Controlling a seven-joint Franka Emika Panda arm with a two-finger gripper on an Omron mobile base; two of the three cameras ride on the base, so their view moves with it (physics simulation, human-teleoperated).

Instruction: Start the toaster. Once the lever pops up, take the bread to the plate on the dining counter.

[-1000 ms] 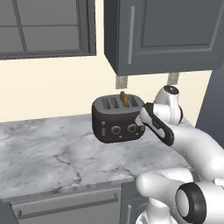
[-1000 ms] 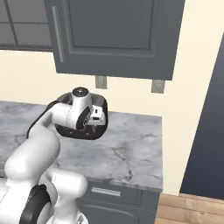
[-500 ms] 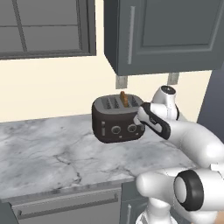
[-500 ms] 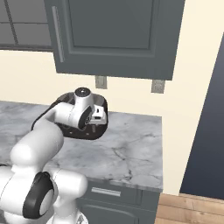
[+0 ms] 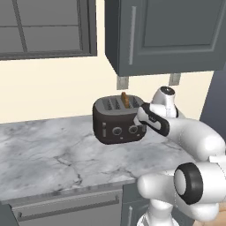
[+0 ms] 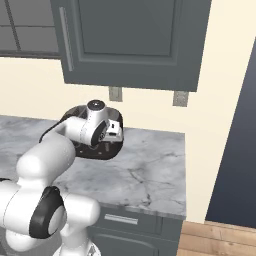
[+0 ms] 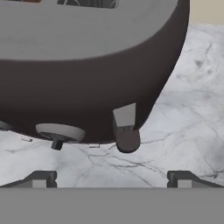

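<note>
Hand point(image 7: 111, 179) wide open, empty, beside glossy dark-brown rounded toaster point(image 5: 118, 121); small dark slider lever point(image 7: 126, 127) just below centre in the hand view, probably unpressed. Centre one fingertip above it, push straight down.

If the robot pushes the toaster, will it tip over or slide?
Probably slide, not tip: the toaster looks wide and low, sitting flat on the counter. Its glossy, rounded shell may be slippery. The bread standing in a slot could wobble.
</note>
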